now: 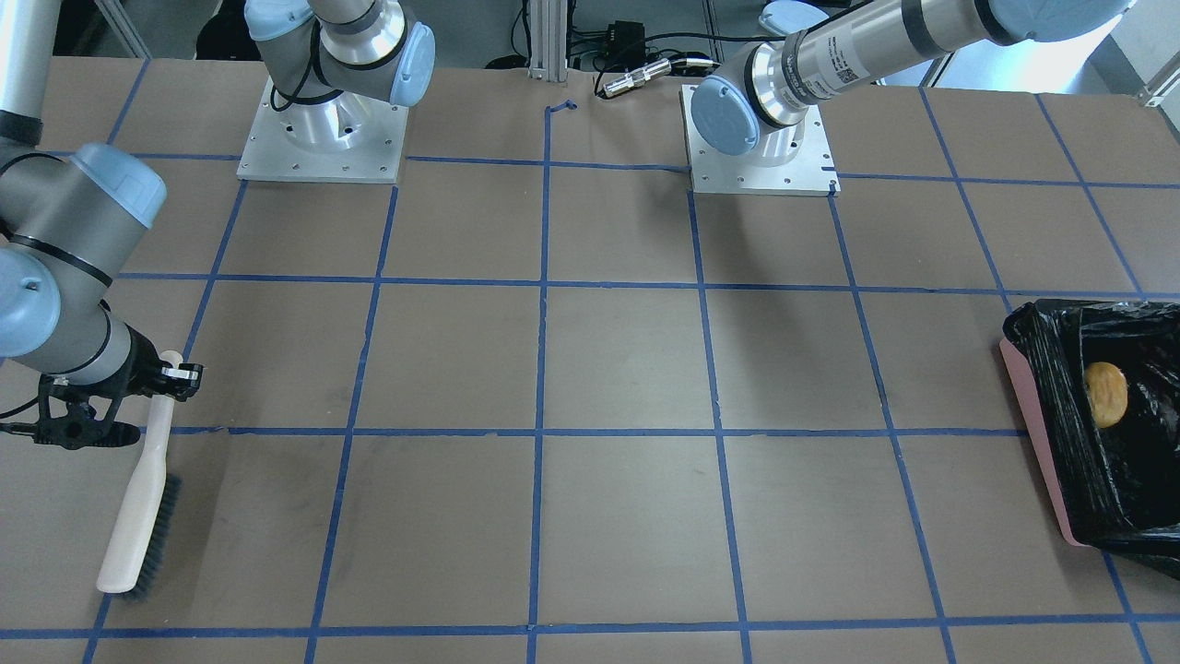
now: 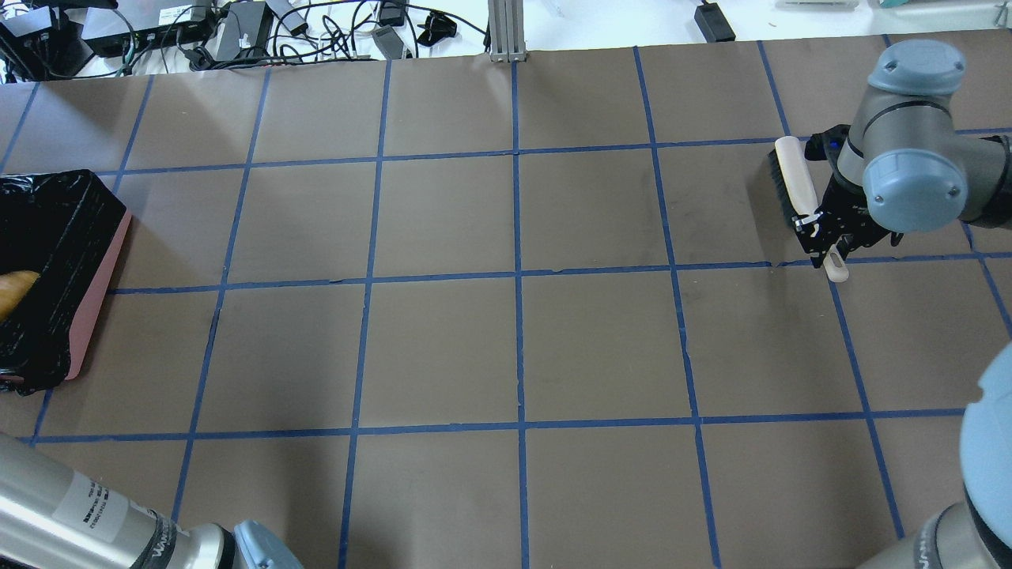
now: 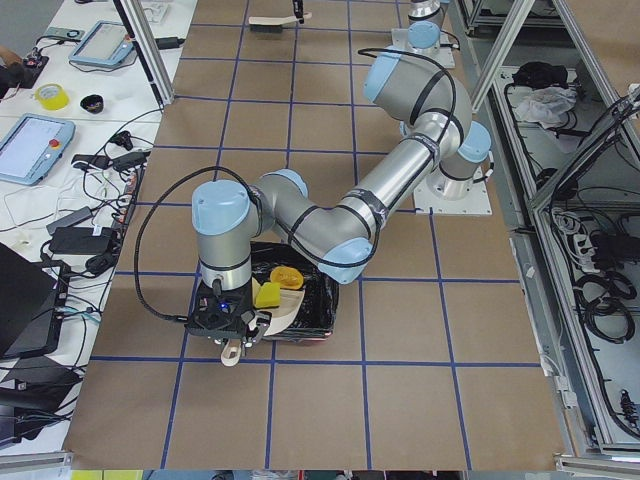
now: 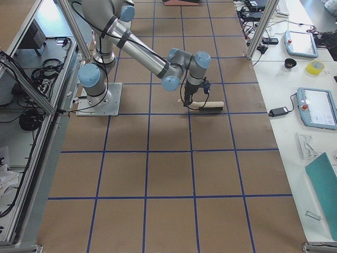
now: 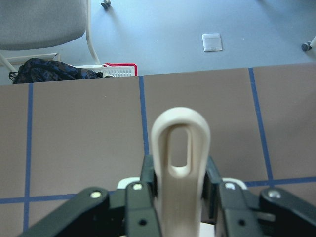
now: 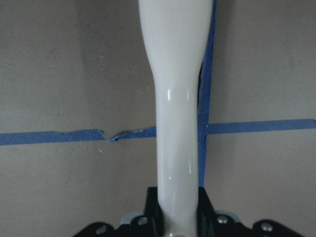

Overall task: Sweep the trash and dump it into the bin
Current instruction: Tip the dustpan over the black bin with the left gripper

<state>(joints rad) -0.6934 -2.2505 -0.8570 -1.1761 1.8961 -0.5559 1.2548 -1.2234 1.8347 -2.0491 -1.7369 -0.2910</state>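
Observation:
The bin (image 1: 1032,433), pink-sided with a black bag, stands at the table's left end (image 2: 95,292). A golden-brown lump (image 1: 1105,393) lies inside it (image 3: 285,273). My left gripper (image 5: 180,173) is shut on the looped handle of the beige dustpan (image 3: 288,308), held tilted over the bin. A yellow-green wedge (image 3: 268,293) sits on the dustpan. The pale crescent is not visible. My right gripper (image 2: 814,229) is shut on the handle of the cream brush (image 2: 793,183), whose bristles rest on the table (image 1: 138,516) at the far right end.
Blue tape lines grid the brown table. The two arm bases (image 1: 323,138) (image 1: 761,152) stand at the robot's edge. Cables and power bricks (image 2: 237,28) lie beyond the far edge. Side tables with tablets (image 4: 301,43) and tape rolls stand on the operators' side.

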